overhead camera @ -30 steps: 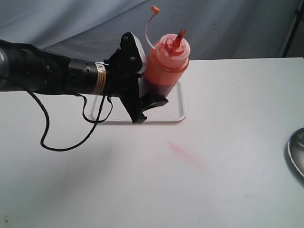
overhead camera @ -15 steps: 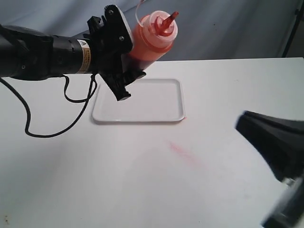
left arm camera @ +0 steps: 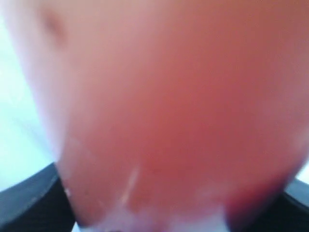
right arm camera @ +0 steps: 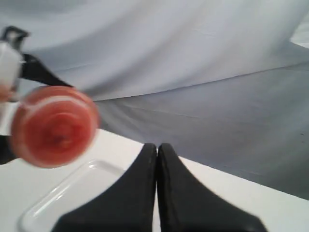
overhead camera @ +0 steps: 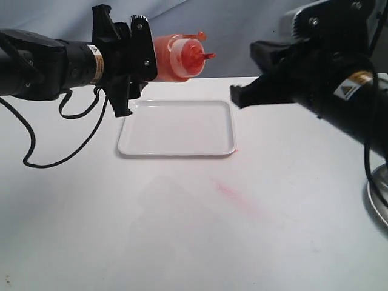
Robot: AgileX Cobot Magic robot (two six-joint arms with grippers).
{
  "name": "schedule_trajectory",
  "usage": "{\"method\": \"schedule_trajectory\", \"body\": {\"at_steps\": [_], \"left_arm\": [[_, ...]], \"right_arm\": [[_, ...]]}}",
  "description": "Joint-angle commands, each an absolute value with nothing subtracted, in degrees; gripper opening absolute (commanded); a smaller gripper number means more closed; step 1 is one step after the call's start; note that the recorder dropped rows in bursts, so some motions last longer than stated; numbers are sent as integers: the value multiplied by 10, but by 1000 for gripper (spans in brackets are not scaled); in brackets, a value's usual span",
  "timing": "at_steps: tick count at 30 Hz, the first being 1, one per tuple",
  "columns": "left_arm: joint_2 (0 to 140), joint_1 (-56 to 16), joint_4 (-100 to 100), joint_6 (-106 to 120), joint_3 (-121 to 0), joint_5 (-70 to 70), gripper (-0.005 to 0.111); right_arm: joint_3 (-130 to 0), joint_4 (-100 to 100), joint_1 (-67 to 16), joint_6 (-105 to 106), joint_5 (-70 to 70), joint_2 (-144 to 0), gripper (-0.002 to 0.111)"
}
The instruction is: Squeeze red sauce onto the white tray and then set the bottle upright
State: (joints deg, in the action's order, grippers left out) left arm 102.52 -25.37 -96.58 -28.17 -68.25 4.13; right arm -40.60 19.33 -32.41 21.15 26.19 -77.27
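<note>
The left gripper [overhead camera: 144,60] has its jaws clamped across the body of the bottle [overhead camera: 176,57], which lies roughly level in the air with its nozzle aimed toward the right gripper [overhead camera: 244,96]. In the left wrist view the bottle's orange-red wall fills nearly all the space between the jaws. The right gripper's jaws are pressed together with nothing between them, and they hang clear of the nozzle tip, facing it almost head-on. The white tray [overhead camera: 176,130] rests on the worktop [overhead camera: 182,242], below the left jaws and the nozzle. Its surface looks clean, with no red sauce on it that I can make out. A faint pink streak [overhead camera: 236,195] marks the worktop just off the tray, on the right jaws' side. By my reading none of the 3 steps is done: the nozzle has to tip down over the tray, the bottle has to be squeezed, and then it has to be stood upright.
</note>
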Motion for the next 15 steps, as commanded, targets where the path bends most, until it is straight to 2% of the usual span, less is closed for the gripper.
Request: {"method": "schedule_trajectory", "body": {"at_steps": [1, 4, 9, 11, 13, 15], "left_arm": [[1016, -239, -999, -269, -710, 62, 0], [1016, -239, -999, -225, -710, 71, 0], [1027, -239, -999, -171, -722, 91, 0], [1039, -239, -999, -124, -730, 95, 0], [1053, -239, -999, -74, -743, 104, 0], [1068, -239, -999, -40, -763, 127, 0]], "right_arm": [[-453, 152, -218, 171, 210, -779, 0], [-491, 0, -170, 63, 173, -791, 0], [-560, -325, -132, -277, 164, -844, 0], [-600, -533, -114, -489, 247, -888, 0], [-663, -726, -84, -687, 387, -945, 0], [-750, -864, -56, -863, 439, -1003, 0]]}}
